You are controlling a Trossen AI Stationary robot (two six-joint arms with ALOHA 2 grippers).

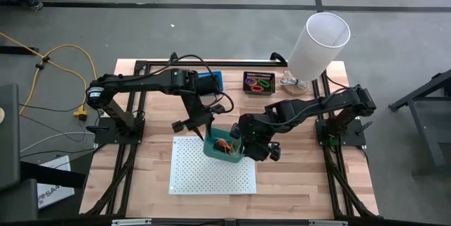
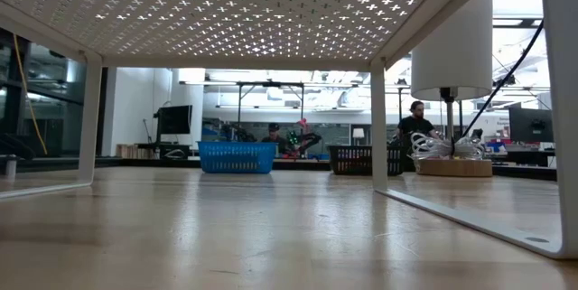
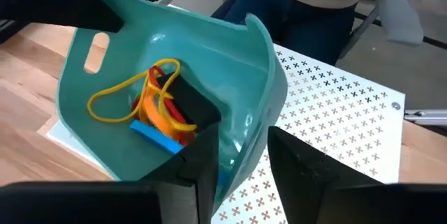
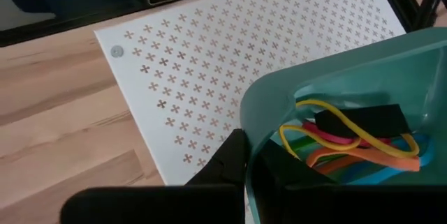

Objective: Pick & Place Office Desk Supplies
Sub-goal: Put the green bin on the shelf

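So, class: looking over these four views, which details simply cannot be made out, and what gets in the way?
- Low view: the white perforated board roofs the camera, hiding both arms.
- High view: the teal bin contents are too small to tell apart.
- Left wrist view: left gripper straddles the bin wall; contact is unclear.
- Right wrist view: right gripper is clamped on the rim; the bin is cut off by the edge.

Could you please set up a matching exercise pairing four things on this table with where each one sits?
Things:
1. teal bin
2. blue bin
3. black bin
4. lamp

Places:
A. far right corner
B. above the white board
C. far edge, beside the left arm
D. far edge, just left of the lamp

Pairs: 1-B, 2-C, 3-D, 4-A
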